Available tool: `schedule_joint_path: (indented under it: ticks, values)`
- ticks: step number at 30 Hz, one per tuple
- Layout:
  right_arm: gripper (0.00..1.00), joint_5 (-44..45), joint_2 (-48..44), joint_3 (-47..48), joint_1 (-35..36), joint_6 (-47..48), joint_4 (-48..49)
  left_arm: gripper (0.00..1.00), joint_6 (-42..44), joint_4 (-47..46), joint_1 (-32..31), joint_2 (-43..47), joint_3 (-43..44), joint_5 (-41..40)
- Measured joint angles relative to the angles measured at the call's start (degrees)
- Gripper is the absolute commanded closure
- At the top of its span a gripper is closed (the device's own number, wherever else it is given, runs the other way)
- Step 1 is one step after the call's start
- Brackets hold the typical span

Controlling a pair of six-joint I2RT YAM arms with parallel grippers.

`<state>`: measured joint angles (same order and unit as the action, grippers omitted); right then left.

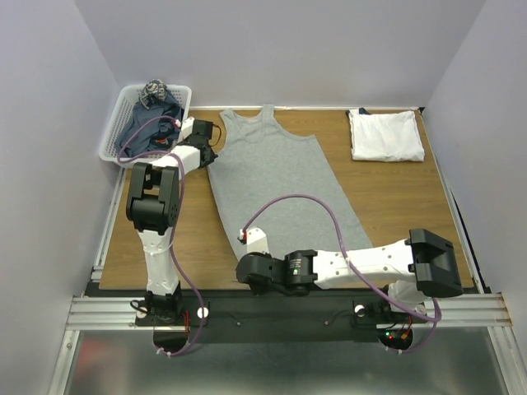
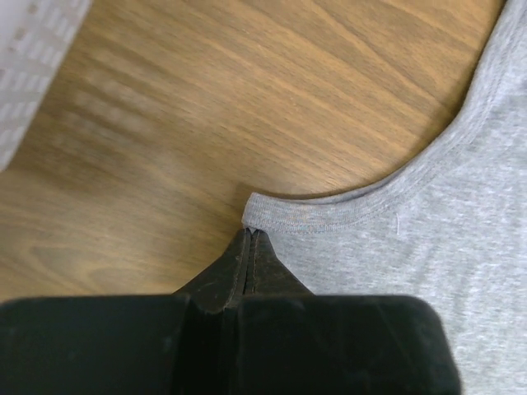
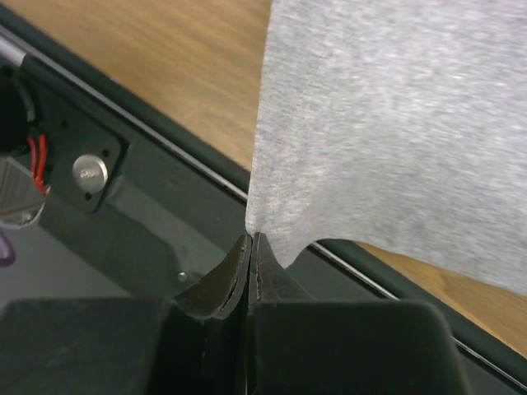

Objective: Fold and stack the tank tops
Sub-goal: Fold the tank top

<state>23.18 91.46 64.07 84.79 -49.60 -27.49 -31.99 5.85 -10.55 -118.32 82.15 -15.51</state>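
A light heather-grey tank top (image 1: 276, 169) lies spread flat in the middle of the table, straps toward the back. My left gripper (image 1: 212, 156) is shut on its left armhole corner; in the left wrist view the pinched binding (image 2: 284, 212) meets the closed gripper (image 2: 250, 234). My right gripper (image 1: 244, 239) is shut on the near left hem corner and holds it lifted over the table's front edge; the right wrist view shows the grey fabric (image 3: 387, 123) rising from the closed gripper (image 3: 250, 237). A folded white tank top (image 1: 384, 134) lies at the back right. Dark blue-grey tops (image 1: 148, 125) fill the basket.
A white plastic lattice basket (image 1: 115, 141) stands at the back left, its wall close to my left gripper and also in the left wrist view (image 2: 33, 58). A patterned bundle (image 1: 154, 90) sits in it. The black base rail (image 3: 140, 222) lies under my right gripper.
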Motion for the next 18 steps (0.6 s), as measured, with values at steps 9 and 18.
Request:
schedule_joint_path:
  ticks: [9,18]
  values:
    - [0.99,-5.01,4.44,3.17,0.09,2.73,4.09,1.00,-1.14,1.73,0.00,3.04,0.00,-3.87]
    - [0.99,-5.22,0.04,-1.31,-2.99,2.27,5.99,1.00,-1.70,3.41,-2.49,3.06,3.41,-4.50]
